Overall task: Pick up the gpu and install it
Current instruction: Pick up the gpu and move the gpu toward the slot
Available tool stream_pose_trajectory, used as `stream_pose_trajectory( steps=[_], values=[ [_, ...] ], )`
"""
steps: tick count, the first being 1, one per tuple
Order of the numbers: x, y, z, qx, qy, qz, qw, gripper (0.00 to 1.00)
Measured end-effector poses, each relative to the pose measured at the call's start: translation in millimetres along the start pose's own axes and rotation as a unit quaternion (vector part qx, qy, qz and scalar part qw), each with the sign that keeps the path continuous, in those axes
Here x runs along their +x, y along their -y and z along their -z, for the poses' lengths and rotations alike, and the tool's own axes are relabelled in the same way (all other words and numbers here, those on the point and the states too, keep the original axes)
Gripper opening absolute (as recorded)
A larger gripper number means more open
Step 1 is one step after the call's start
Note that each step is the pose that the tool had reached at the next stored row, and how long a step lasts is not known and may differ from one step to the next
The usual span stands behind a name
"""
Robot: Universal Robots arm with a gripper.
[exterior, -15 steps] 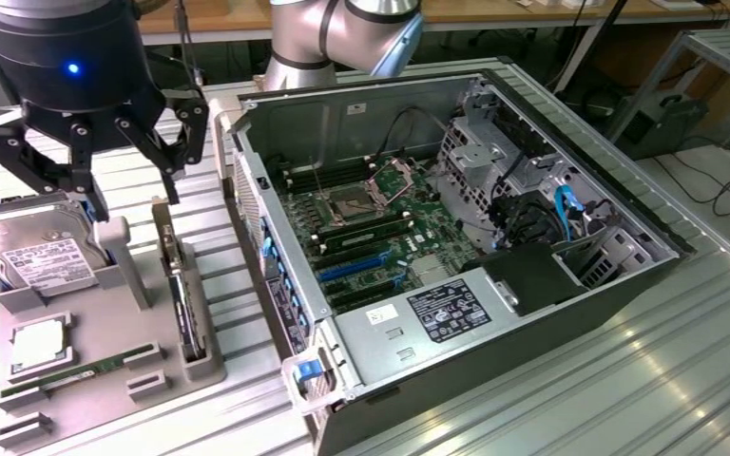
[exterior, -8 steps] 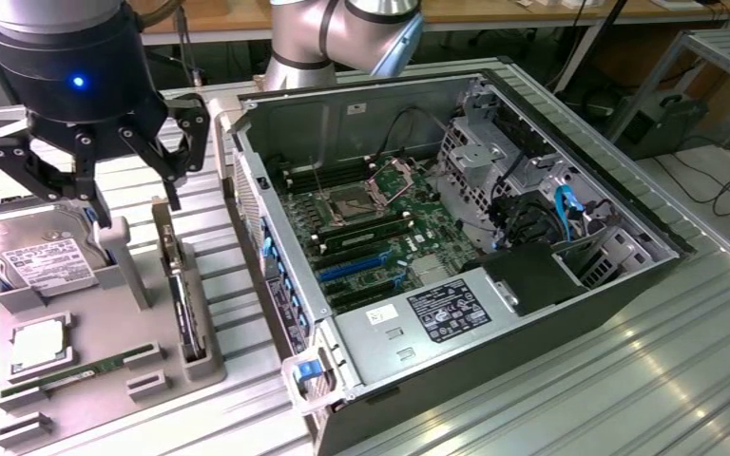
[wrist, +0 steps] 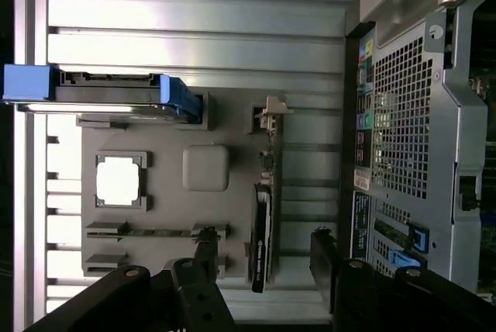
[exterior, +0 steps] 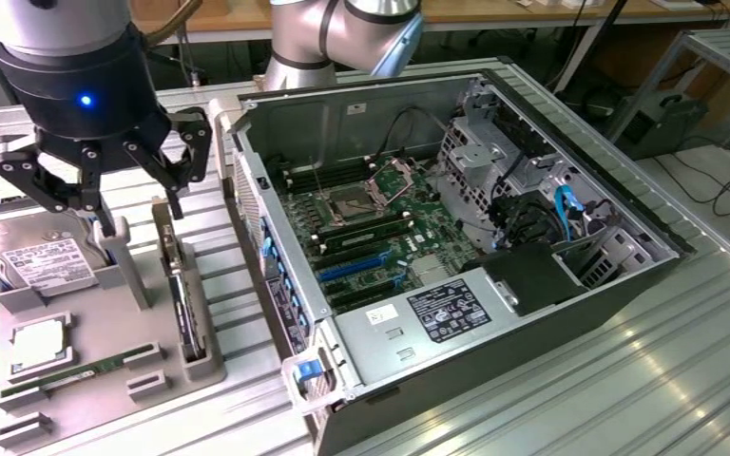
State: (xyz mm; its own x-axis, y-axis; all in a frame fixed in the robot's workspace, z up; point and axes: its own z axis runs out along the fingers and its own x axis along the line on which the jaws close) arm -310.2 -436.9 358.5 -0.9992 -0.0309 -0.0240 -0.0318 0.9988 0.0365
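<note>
The gpu [exterior: 183, 309] is a thin dark card standing on its long edge in a slot of the grey fixture tray [exterior: 86, 318], with its pale bracket end towards the back. My gripper [exterior: 137, 217] hangs open above the card's bracket end, not touching it. In the wrist view the gpu [wrist: 262, 227] appears edge-on, and my gripper [wrist: 263, 258] has one dark finger on each side of the card's line, well apart from it. Nothing is held between the fingers.
An open computer case [exterior: 467, 123] lies at the exterior view's right, its motherboard [exterior: 378, 233] with blue slots exposed. The fixture tray [wrist: 170, 204] also holds a hard drive [exterior: 35, 256], a processor [exterior: 42, 344] and a green memory stick [exterior: 73, 375]. A ribbed metal table [exterior: 593, 380] lies beneath everything.
</note>
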Motion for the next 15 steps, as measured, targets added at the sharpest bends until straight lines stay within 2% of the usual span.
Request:
stream_pose_trajectory(
  steps=[15],
  values=[
    [0.9, 6.9, -24.5, 0.0005, 0.0007, -0.014, 0.9999, 0.60]
  ],
)
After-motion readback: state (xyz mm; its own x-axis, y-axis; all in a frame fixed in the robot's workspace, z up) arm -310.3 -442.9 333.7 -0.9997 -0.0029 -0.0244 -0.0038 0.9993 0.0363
